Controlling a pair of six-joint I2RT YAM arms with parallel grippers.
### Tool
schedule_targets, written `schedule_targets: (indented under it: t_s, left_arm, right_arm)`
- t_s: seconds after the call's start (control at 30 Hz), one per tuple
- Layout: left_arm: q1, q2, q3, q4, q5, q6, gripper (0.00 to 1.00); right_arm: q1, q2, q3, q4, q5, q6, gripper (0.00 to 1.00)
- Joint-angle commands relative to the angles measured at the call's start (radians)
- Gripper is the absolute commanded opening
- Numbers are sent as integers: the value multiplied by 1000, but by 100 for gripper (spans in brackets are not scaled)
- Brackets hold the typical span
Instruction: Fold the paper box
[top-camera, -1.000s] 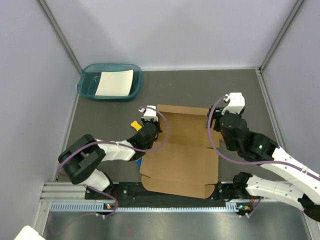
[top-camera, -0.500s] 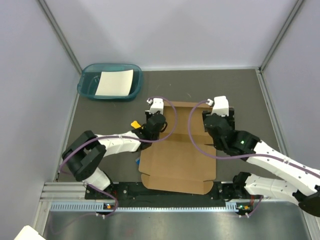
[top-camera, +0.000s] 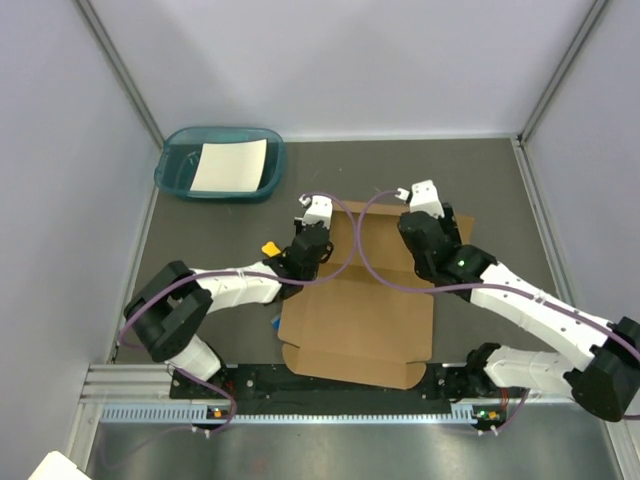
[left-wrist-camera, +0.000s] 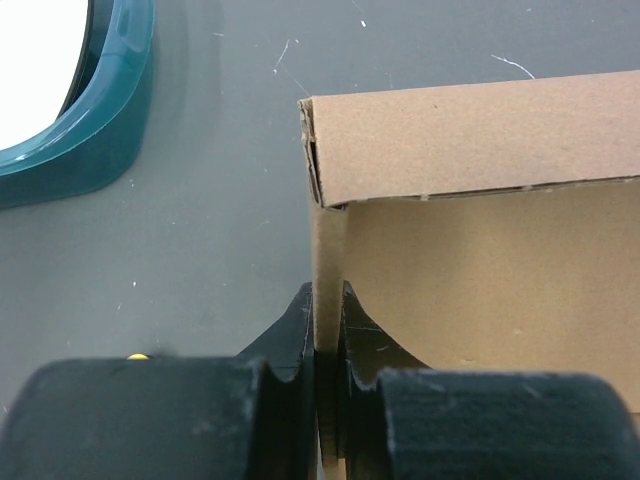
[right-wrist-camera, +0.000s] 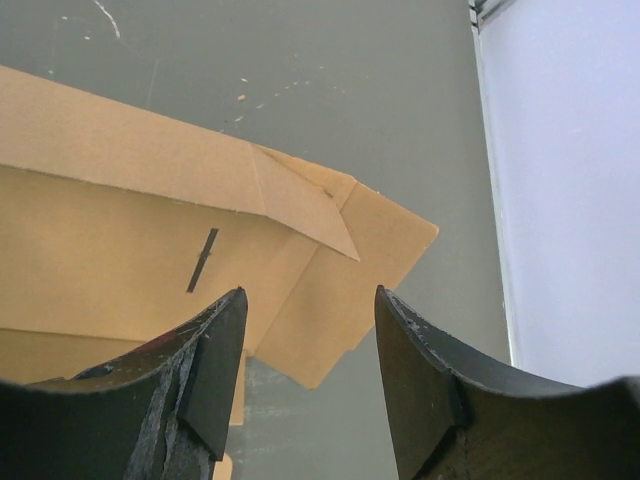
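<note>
Located near the middle of the dark table (top-camera: 480, 190), between the two arms: paper box (top-camera: 360, 320), brown corrugated cardboard, mostly lying flat, near panel reaching toward the arm bases. Far panel standing up and folded over along the back edge, per the left wrist view. Left gripper (left-wrist-camera: 327, 315) clenched on the box's upright left side wall, thin cardboard edge pinched between both fingers (left-wrist-camera: 295, 325). Right gripper (right-wrist-camera: 310, 320) released, jaws apart with nothing between them, hovering above the box's far right corner, where a side flap juts outward over the table. Contact with the cardboard there: cannot tell. Teal tray (top-camera: 175, 170) at the far left, well apart from the box, holding a white sheet (top-camera: 230, 165). Small yellow item (top-camera: 270, 248) just beside the left wrist; kind not discernible.
</note>
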Motion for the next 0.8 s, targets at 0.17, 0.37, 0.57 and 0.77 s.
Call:
schedule_targets:
  t_s: [0.17, 0.37, 0.57, 0.77]
  left_arm:
    - [-2, -42, -65, 49, 33, 75, 0]
    - [0, -44, -75, 70, 37, 78, 0]
    - [0, -47, -80, 81, 37, 80, 0]
    - [-2, -48, -91, 88, 27, 64, 0]
  right_arm:
    - [-107, 107, -2, 189, -8, -133, 49]
    - [-148, 171, -1, 232, -69, -164, 38]
    - [-151, 200, -30, 236, -106, -124, 27]
    - [-150, 190, -28, 184, -211, -18, 5]
